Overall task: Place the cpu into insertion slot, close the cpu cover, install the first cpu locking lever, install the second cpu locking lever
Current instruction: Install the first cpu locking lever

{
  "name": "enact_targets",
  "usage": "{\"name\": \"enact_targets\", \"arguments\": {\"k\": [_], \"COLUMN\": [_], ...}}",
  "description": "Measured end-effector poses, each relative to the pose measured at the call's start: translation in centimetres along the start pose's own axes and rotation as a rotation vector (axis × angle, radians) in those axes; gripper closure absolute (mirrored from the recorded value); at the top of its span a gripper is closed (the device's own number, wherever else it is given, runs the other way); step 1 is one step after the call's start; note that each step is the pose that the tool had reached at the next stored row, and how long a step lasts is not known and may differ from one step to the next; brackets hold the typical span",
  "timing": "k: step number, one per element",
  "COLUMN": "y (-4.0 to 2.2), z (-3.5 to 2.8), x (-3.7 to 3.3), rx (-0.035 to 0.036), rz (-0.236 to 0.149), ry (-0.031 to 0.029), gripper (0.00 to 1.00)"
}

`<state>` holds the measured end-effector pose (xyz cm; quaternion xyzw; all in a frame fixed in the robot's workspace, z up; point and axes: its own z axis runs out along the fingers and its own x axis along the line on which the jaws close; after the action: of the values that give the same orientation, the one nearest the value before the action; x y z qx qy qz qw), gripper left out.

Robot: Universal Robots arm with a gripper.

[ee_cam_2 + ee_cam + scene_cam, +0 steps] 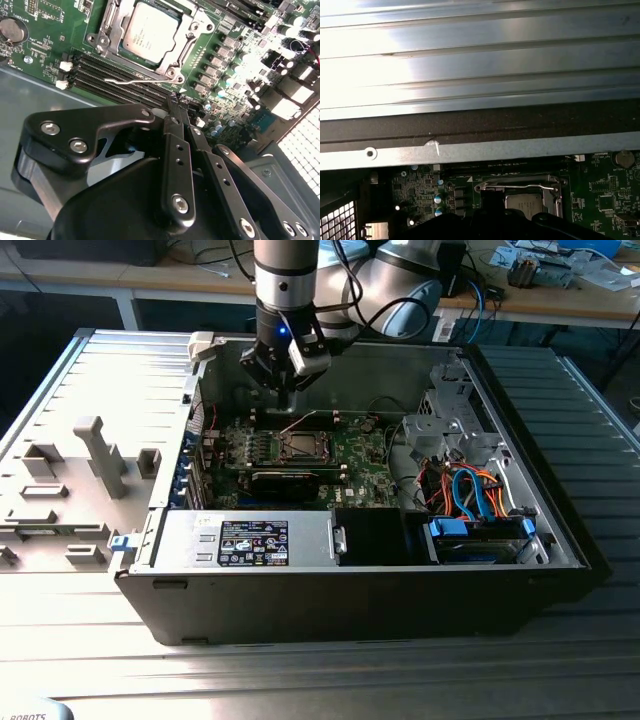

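Listing the cpu: we see a small flat square with a dull silver-grey top, seated in the insertion slot on the green motherboard. The cpu cover, a thin metal frame, lies closed around it. A wire locking lever lies alongside. The pincer hovers just above, fingers together, holding nothing.
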<state>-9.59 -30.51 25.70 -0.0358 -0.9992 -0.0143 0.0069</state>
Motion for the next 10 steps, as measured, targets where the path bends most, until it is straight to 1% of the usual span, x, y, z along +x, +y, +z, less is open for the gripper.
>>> {"name": "enact_targets", "arguments": {"k": [3,5,7,8,9,10], "y": [0.09,0.26,0.56,0.83,1.03,1.09], "z": [0.06,0.15,0.29,0.35,0.46,0.60], "x": [-0.01,0.00,0.02,0.04,0.05,0.05], "rx": [0.0003,0.0004,0.0005,0.0006,0.0007,0.0016], "rz": [0.000,0.000,0.000,-0.001,-0.004,-0.016], "ry": [0.0002,0.0002,0.0000,0.0002,0.0002,0.0004], "gripper": [0.89,0.89,0.89,0.89,0.89,0.89]}}
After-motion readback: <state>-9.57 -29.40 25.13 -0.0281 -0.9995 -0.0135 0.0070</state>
